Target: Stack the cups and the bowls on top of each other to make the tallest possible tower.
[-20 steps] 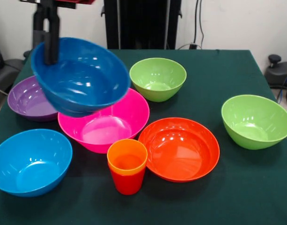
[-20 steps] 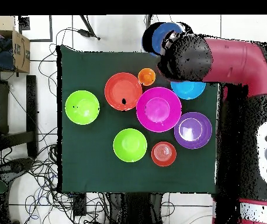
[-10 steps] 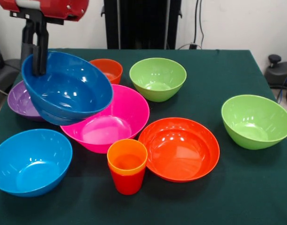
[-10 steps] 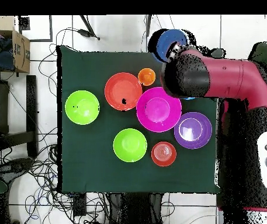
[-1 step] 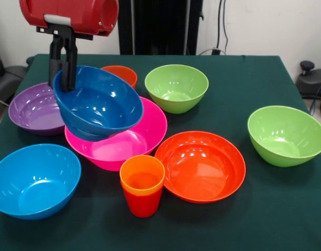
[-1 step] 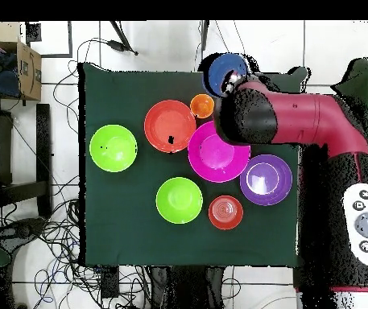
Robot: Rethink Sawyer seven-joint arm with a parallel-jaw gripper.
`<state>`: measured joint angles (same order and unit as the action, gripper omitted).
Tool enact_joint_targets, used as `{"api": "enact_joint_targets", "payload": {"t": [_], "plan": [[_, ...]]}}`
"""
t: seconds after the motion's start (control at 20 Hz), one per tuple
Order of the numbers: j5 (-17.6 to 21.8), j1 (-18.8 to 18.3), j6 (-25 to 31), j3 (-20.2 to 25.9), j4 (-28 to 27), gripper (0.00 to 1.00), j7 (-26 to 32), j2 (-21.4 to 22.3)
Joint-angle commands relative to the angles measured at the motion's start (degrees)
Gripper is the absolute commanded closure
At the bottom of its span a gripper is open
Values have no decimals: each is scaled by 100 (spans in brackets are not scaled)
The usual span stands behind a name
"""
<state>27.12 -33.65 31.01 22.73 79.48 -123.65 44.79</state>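
Gripper [image 5: 63, 78] pinching dark blue bowl [image 5: 100, 104] rim (tilted), in front of pink bowl [image 5: 134, 138]

We list: dark blue bowl [image 5: 97, 104] tilted, raised in front of pink bowl [image 5: 134, 138]; orange cup [image 5: 142, 175] nested in red cup [image 5: 142, 203] just beside it.

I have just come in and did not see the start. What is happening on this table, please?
The robot's gripper holds a dark blue bowl by its rim, tilted, in the air in front of the pink bowl. The other bowls lie separately on the green table. Only the orange cup is stacked, sitting inside the red cup. No taller tower exists yet.
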Motion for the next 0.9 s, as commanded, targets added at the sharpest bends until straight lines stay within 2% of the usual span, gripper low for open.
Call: {"api": "enact_joint_targets", "payload": {"t": [0.05, 0.9], "plan": [[514, 141, -473, 78, 751, 100, 500, -204], [502, 360, -944, -44, 627, 100, 139, -577]]}}
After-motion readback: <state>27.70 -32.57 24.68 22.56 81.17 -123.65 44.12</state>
